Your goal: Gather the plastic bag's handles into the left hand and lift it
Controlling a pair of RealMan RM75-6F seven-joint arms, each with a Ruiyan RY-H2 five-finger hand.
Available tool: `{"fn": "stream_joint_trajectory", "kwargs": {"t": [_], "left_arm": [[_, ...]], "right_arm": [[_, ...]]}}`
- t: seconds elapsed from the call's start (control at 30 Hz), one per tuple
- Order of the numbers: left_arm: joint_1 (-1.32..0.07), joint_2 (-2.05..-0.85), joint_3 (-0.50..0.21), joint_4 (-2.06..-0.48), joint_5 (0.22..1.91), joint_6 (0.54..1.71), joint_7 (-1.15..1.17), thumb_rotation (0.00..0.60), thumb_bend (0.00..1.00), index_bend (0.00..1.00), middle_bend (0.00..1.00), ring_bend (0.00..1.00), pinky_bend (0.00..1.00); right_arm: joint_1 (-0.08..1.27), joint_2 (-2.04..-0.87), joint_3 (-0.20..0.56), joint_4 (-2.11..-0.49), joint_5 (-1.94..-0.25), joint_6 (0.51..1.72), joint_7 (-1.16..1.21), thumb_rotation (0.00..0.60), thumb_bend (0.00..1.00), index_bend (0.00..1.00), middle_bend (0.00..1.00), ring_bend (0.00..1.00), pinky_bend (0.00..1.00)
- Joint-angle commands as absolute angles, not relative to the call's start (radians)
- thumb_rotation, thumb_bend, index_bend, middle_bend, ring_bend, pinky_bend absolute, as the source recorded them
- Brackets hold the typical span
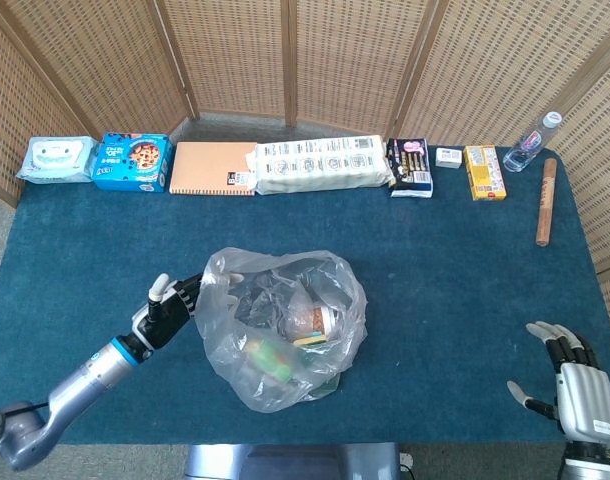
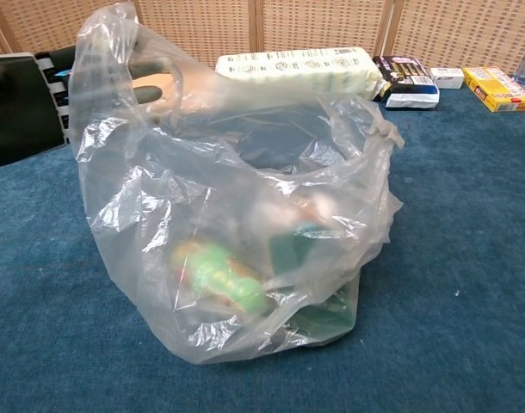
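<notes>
**Left hand at the bag's rim, bag still on the table**

The clear plastic bag (image 1: 285, 330) sits on the blue tablecloth (image 1: 455, 280), a little left of centre and toward the near edge, its mouth open and sagging. Inside it lie a green packet (image 2: 224, 275), a cup-like item (image 1: 313, 322) and other goods blurred by the film. The left hand (image 1: 170, 303) reaches in from the near left and its dark fingers (image 2: 146, 82) meet the bag's left upper edge, where the plastic rises in a peak; in the chest view they show through the film, and whether they actually pinch a handle I cannot tell. The right hand (image 1: 575, 385) rests at the near right corner, well apart from the bag, fingers spread and holding nothing.

Along the far edge, from left to right, stand a wet-wipes pack (image 1: 55, 160), a blue cookie box (image 1: 133, 162), an orange notebook (image 1: 213, 168), a long white printed pack (image 1: 323, 165), a dark packet (image 1: 409, 166), a small white box (image 1: 448, 157), a yellow box (image 1: 484, 172), a water bottle (image 1: 533, 143) and a brown wooden stick (image 1: 546, 200).
</notes>
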State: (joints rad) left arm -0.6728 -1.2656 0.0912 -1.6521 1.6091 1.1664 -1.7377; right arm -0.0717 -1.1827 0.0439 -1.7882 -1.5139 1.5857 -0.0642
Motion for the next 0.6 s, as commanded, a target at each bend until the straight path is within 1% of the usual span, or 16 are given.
{"fn": "stream_joint_trajectory", "kwargs": {"t": [0.03, 0.17, 0.27, 0.33, 0.4, 0.5, 0.6], "left_arm": [[-0.649, -1.247, 0.101, -1.676, 1.616, 1.178, -1.732, 0.0, 0.09, 0.3, 0.22, 0.15, 0.2], [-0.634, -1.239, 0.11, -1.671, 1.627, 1.186, -1.743, 0.0, 0.09, 0.3, 0.22, 0.15, 0.2], [-0.643, -1.236, 0.115, -1.655, 1.622, 1.15, -1.757, 0.0, 0.09, 0.3, 0.22, 0.15, 0.2], [-0.662, -1.238, 0.117, -1.641, 1.63, 1.111, -1.778, 0.0, 0.09, 0.26, 0.22, 0.15, 0.2], [-0.682, -1.241, 0.112, -1.632, 1.636, 1.083, -1.8, 0.0, 0.09, 0.17, 0.22, 0.15, 0.21], [-0.712, -1.244, 0.095, -1.624, 1.634, 1.048, -1.814, 0.0, 0.09, 0.11, 0.21, 0.15, 0.21], [-0.735, -1.239, 0.081, -1.629, 1.633, 1.022, -1.81, 0.0, 0.09, 0.08, 0.21, 0.15, 0.21]], "right_arm": [[-0.069, -1.185, 0.045, -1.787, -1.51, 1.582, -0.065, 0.6, 0.17, 0.2, 0.22, 0.17, 0.11], [-0.067, -1.186, 0.047, -1.786, -1.506, 1.579, -0.066, 0.6, 0.17, 0.2, 0.22, 0.17, 0.11], [-0.066, -1.187, 0.047, -1.785, -1.504, 1.578, -0.065, 0.6, 0.17, 0.2, 0.22, 0.17, 0.11], [-0.065, -1.188, 0.047, -1.785, -1.505, 1.577, -0.064, 0.6, 0.17, 0.2, 0.22, 0.17, 0.11], [-0.065, -1.189, 0.047, -1.785, -1.506, 1.578, -0.063, 0.6, 0.17, 0.2, 0.22, 0.17, 0.11], [-0.067, -1.186, 0.046, -1.786, -1.506, 1.582, -0.063, 0.6, 0.17, 0.2, 0.22, 0.17, 0.11], [-0.069, -1.184, 0.046, -1.787, -1.508, 1.587, -0.063, 0.6, 0.17, 0.2, 0.22, 0.17, 0.11]]}}
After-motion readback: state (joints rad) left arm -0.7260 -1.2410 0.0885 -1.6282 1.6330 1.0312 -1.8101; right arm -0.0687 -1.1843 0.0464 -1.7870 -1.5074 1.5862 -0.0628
